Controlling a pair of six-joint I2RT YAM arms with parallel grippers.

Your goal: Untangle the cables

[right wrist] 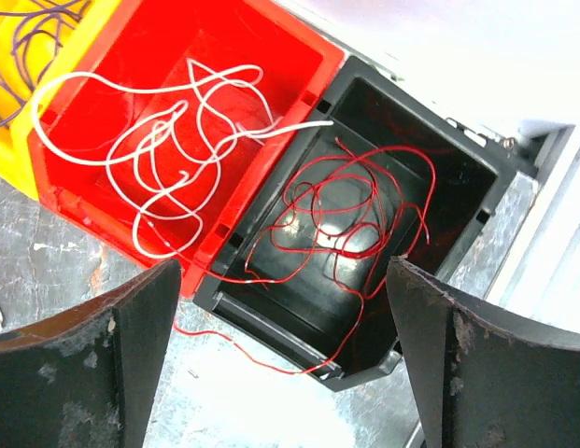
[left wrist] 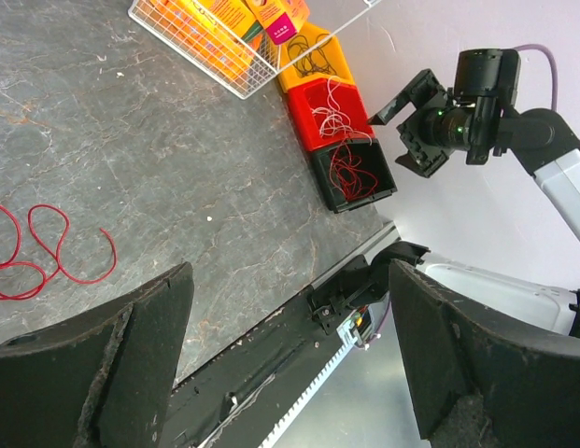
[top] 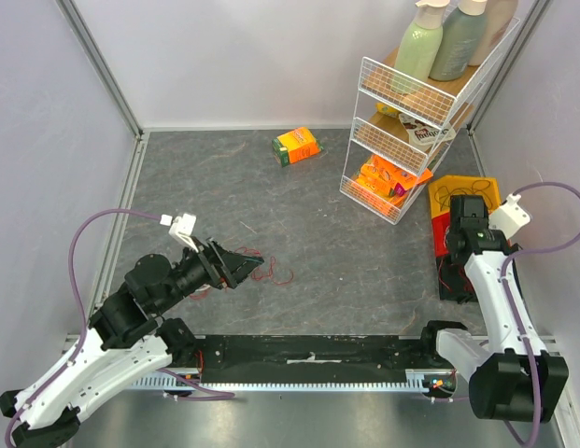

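My left claw (top: pixel 250 268) is spread wide and holding nothing, well above the grey stone-look surface (top: pixel 327 224). The loose thin red wire cable (top: pixel 284 276) lies in floppy loops just past my tips, to the right. My right claw (left wrist: pixel 411 135), also open and empty, is well away.

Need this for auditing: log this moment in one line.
right fingers open over black bin | red cable inside | left fingers open, empty
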